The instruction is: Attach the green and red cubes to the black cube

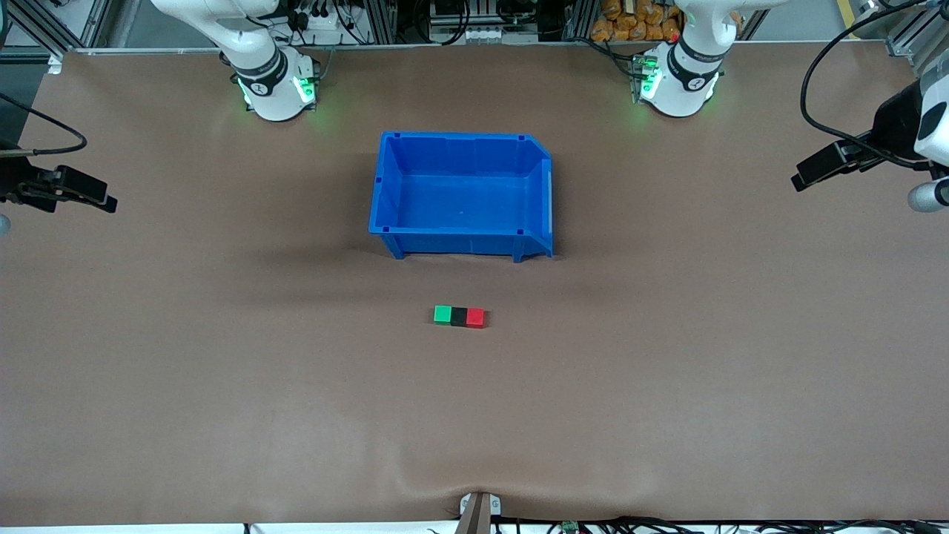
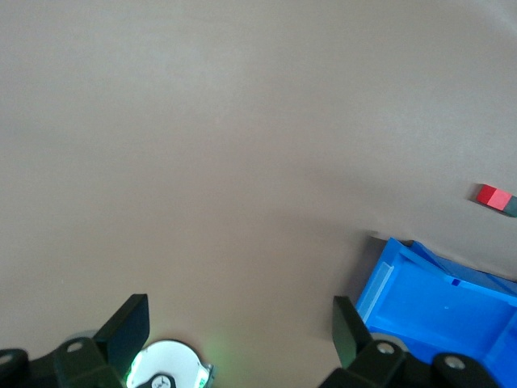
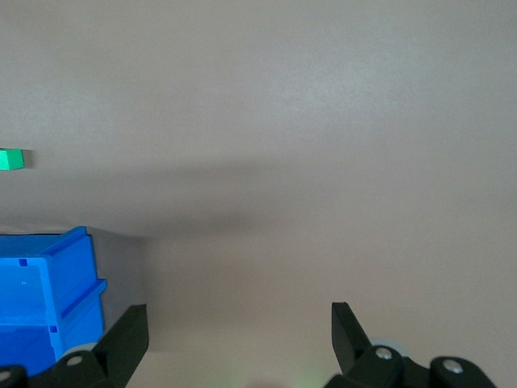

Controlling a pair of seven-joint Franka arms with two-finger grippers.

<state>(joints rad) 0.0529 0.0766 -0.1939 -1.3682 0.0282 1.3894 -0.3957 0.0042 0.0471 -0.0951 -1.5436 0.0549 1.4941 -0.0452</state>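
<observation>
The green cube (image 1: 442, 314), the black cube (image 1: 459, 317) and the red cube (image 1: 475, 318) lie touching in one row on the brown table, black in the middle, nearer the front camera than the blue bin (image 1: 461, 194). My left gripper (image 1: 804, 178) is open and empty, raised over the left arm's end of the table. My right gripper (image 1: 104, 200) is open and empty, raised over the right arm's end. The left wrist view shows its open gripper (image 2: 241, 319) and the red cube (image 2: 493, 195). The right wrist view shows its open gripper (image 3: 239, 323) and the green cube (image 3: 11, 159).
The blue bin stands empty at mid-table between the arm bases; it also shows in the left wrist view (image 2: 436, 299) and the right wrist view (image 3: 48, 275). The left arm's base (image 2: 166, 368) shows under its gripper. Cables run along the table edges.
</observation>
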